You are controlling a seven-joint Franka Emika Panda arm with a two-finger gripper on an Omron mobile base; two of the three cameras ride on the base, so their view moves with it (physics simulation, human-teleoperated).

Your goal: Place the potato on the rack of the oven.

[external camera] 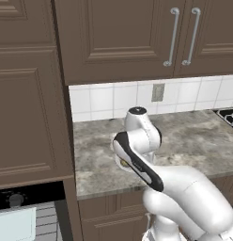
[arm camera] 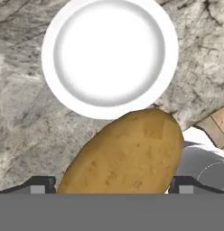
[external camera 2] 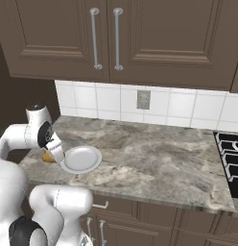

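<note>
End effector (arm camera: 113, 189) fingers clamp the potato (arm camera: 125, 153) just above the table (external camera 2: 149, 158) beside the white plate (arm camera: 109, 56), and its smooth skin could slip free during the long swing down-left to the oven (external camera: 24, 212) rack (external camera: 45, 221).

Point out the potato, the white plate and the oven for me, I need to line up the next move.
potato (arm camera: 127, 155): hand view, middle of its brown skin.
white plate (external camera 2: 81, 159): right base view, centre of its dish.
oven (external camera: 15, 200): left base view, knob on its black control panel.
</note>
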